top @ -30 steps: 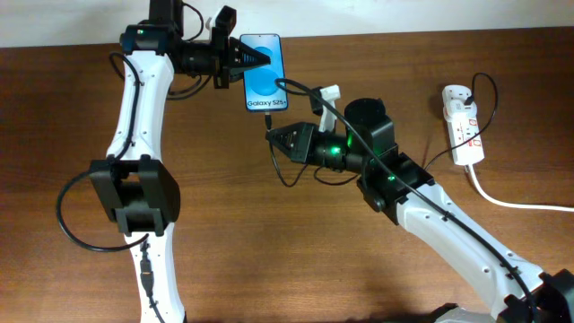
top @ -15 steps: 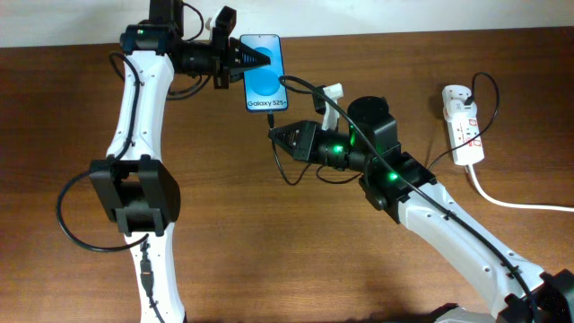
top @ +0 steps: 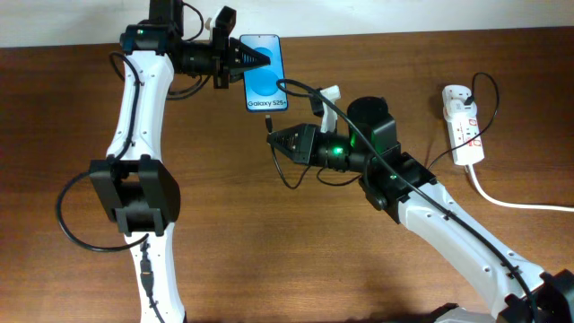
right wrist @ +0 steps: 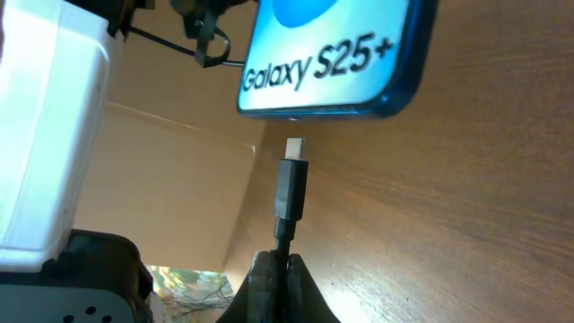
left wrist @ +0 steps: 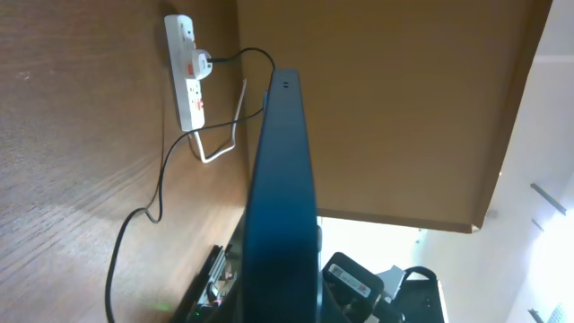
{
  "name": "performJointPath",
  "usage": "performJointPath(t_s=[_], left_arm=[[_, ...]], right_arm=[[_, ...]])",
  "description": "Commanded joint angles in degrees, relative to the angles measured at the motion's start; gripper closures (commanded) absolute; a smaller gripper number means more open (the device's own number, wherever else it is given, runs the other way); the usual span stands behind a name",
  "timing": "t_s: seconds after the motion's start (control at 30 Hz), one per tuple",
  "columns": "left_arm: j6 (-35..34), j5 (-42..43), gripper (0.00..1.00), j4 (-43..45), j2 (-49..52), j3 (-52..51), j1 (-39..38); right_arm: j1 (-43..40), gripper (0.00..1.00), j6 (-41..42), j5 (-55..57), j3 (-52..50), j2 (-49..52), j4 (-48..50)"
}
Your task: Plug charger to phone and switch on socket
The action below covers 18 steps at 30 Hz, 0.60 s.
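The phone is held in the air over the table's back with its blue screen up and the "Galaxy S25" text at its near end. My left gripper is shut on the phone's left edge; in the left wrist view the phone's dark edge fills the middle. My right gripper is shut on the charger cable just behind its black plug tip. The plug's metal end sits a short gap below the phone's lower edge, apart from it. The white socket strip lies at the far right, with a plug head in it.
The charger's thin black cable loops from the right gripper over the arm toward the socket strip, which also shows in the left wrist view. A thick white cable runs from the strip off the right edge. A small white block sits by the right arm.
My right gripper has drawn slightly back from the phone's lower end with the plug tip. The left arm and phone have not moved.
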Motion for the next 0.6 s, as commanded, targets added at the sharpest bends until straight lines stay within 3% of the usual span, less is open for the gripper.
performJointPath(t_s=[0.0,0.57], left_arm=[[-0.3,1.8,1.0,0.1,-0.1,0.0,0.3],[-0.3,1.8,1.0,0.1,-0.1,0.0,-0.1]], right_arm=[[-0.2,0.96,-0.9,0.4,-0.2,0.4,0.9],[-0.2,0.96,-0.9,2.2,-0.2,0.4,2.0]])
